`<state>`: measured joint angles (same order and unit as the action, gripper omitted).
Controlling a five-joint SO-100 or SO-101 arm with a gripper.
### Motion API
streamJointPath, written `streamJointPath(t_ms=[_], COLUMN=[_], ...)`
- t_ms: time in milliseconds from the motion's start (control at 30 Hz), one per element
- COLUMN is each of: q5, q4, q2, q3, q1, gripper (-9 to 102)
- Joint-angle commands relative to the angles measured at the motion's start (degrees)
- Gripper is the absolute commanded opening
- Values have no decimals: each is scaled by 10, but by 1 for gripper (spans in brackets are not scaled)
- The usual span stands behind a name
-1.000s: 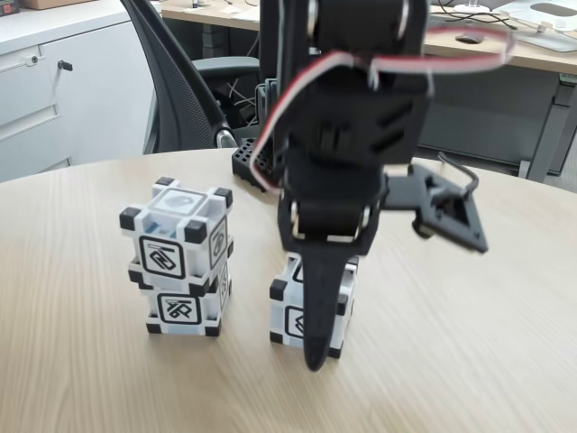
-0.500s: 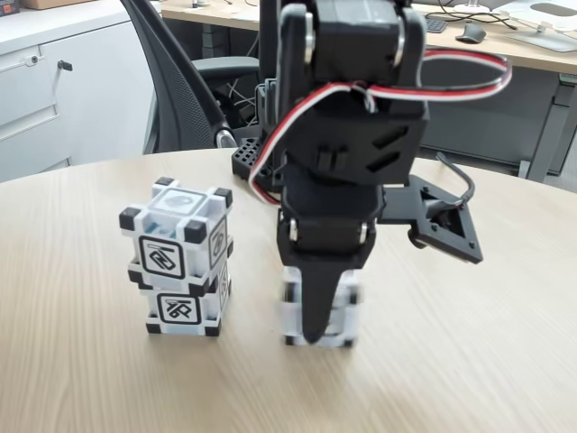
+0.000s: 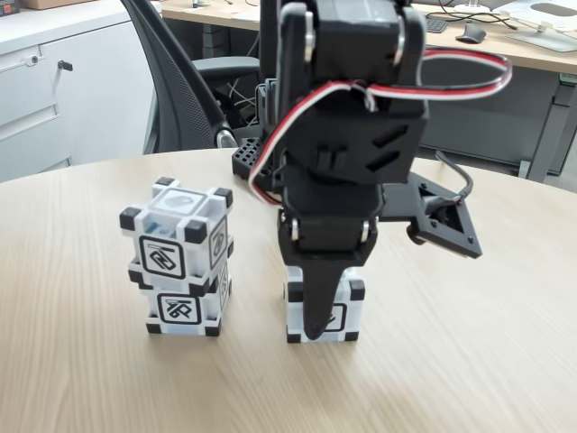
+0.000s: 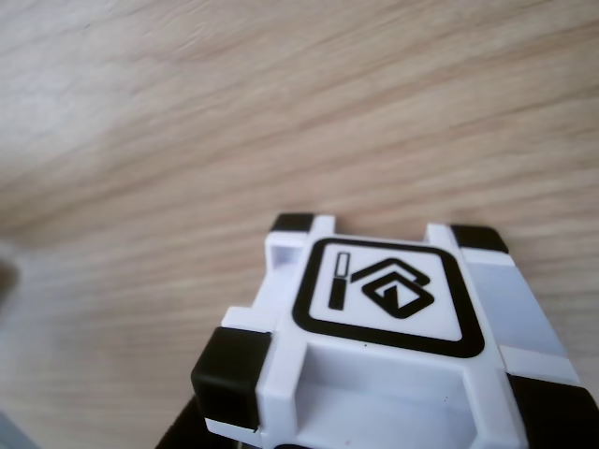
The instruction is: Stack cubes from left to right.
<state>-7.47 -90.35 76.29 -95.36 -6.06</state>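
Since half a second ago the single cube (image 3: 341, 313) has been squared up and sharpened from a blur. It sits on the wooden table (image 3: 469, 361), right of the two stacked cubes (image 3: 180, 262). The gripper (image 3: 315, 329) straddles it; its grip cannot be judged.

A round light-wood table (image 3: 469, 361) carries a stack of two cubes (image 3: 178, 262) and, just to the right of that stack in the fixed view, a single cube (image 3: 347, 311) standing on the wood apart from it, with the arm's black base (image 3: 248, 162) behind the stack.
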Motion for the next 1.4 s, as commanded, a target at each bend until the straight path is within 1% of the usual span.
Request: streamJointPath(t_ms=[0,167,533,633,867,1067,1367], q5=[15,25,9,4,-36,-47,-17], q4=[-9,-11,-14,-31,-97,-143,-145], q2=[75,143,281,319,328,326,327], q3=[10,11,4,4,11,12,14], q1=[-3,-3,-2,-2,-2,-8,-14], gripper=[0,0,0,0,0,0,0])
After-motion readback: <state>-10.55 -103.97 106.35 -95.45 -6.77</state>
